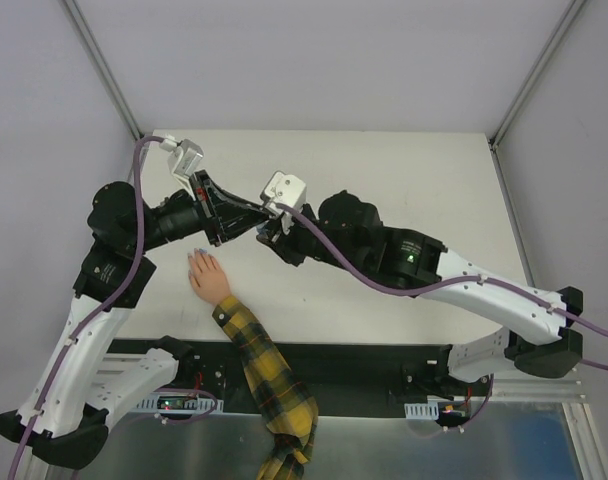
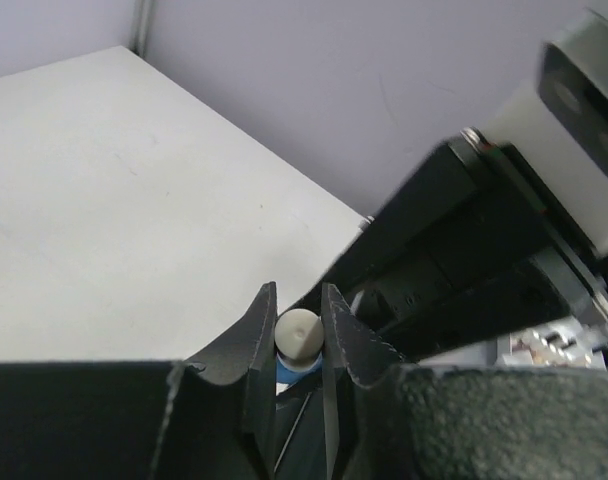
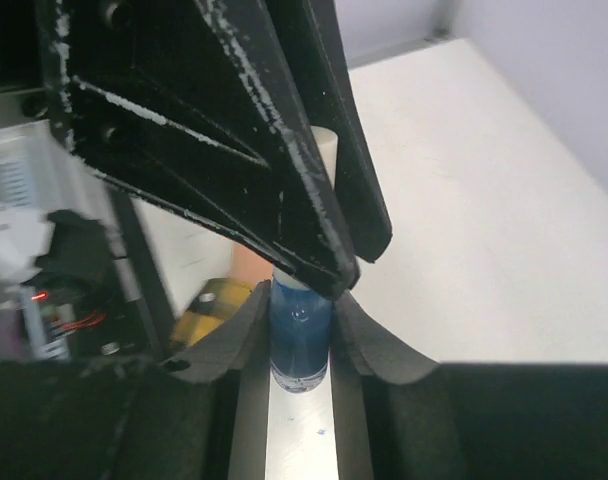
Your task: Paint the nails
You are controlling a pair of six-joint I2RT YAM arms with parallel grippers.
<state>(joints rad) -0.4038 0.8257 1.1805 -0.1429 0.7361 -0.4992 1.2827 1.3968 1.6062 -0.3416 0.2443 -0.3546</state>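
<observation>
The right claw (image 3: 302,300) was pressed on a small blue bottle (image 3: 301,345) and held it by the body from both sides. The left claw (image 2: 299,302) was pinching the pale cap (image 2: 297,333) of this bottle, with one finger touching each side of the cap. The two claws met over the table (image 1: 384,160), near the hand (image 1: 210,278) on its far side.

The hand lay flat on the table, and its plaid sleeve (image 1: 264,370) ran toward the near edge. The nails (image 1: 196,255) pointed away from the arm bases, close to the claws but not touching them. They were too small to tell which ones were coloured.

In my judgement the bottle was light, hard and smooth, so it could slip. The hold low on the body looked good, because it left the neck free. The cap was narrow and round and could turn between the fingers, so it needed a firm grip across its middle. The hand looked light and loose on the table. A push could shift it, so only a very gentle touch on the nails seemed safe.
</observation>
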